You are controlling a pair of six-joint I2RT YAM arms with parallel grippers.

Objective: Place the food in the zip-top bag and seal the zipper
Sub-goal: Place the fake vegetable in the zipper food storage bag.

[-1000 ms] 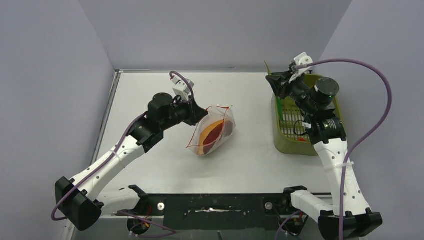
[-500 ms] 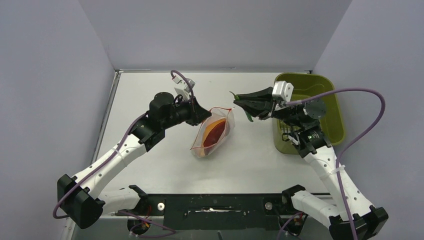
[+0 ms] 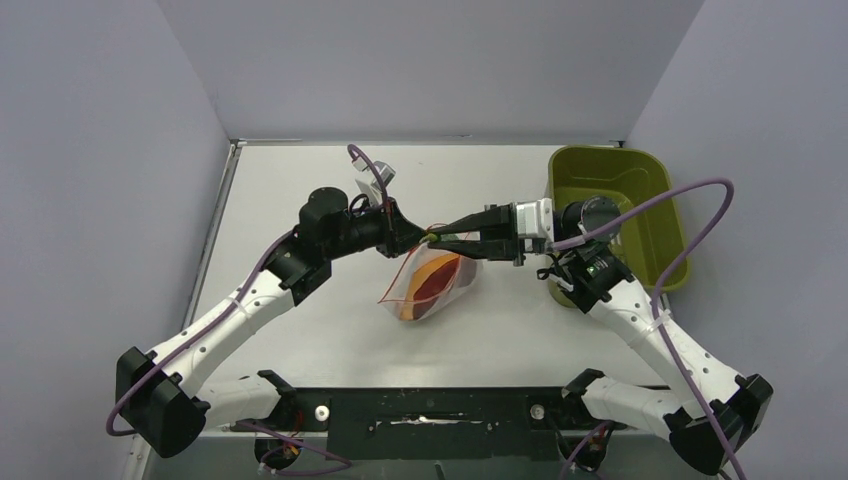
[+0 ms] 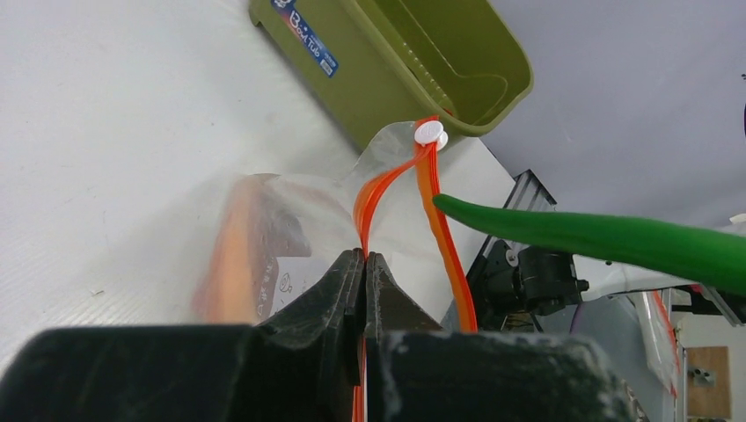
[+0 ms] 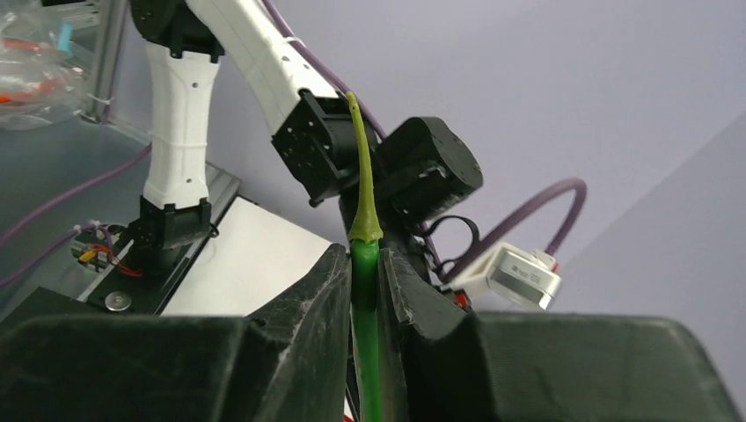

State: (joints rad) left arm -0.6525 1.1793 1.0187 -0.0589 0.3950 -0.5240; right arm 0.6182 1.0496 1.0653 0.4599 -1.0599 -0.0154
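At the zip-top bag, right jaws hold pepper; left jaws pinch zipper.

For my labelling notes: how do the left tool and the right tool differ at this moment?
The left tool pinches the zipper of the zip-top bag; the right tool pinches a long green pepper. The left tool's jaws meet almost fully; the right tool's stand slightly apart around the pepper. Both grip something at the bag's mouth.

Right pincer at zip-top bag mouth
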